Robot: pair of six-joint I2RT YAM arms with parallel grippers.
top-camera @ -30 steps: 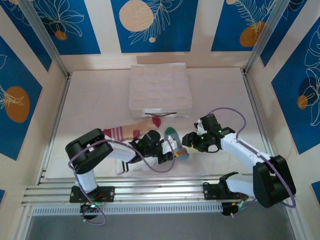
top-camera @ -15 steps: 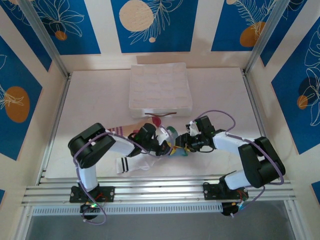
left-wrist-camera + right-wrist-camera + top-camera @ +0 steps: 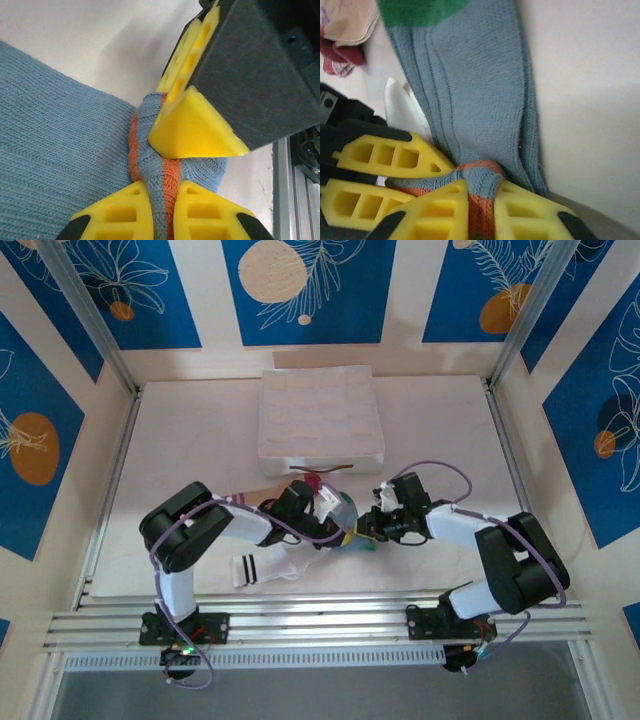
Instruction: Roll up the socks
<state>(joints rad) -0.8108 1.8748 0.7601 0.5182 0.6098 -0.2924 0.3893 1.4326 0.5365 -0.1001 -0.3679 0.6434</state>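
Grey sock point(image 3: 480, 90): left tool point(image 3: 161, 206) and right tool point(image 3: 481, 212) both pinch its orange end point(image 3: 172, 176); right wrist view adds green patch point(image 3: 420, 11).

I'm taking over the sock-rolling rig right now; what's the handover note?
Left gripper: shut on the orange end of the grey sock.
Right gripper: shut on that same end, from the opposite side.
Tan sock lies beyond the left arm; white sock lies on its near side.
No sock looks rolled yet; all three are left.

Both arms point(image 3: 245, 528) black-jointed, white-linked; purple cables point(image 3: 440, 466) trailing — tool fingers point(image 3: 120, 215) yellow, hollow-celled.
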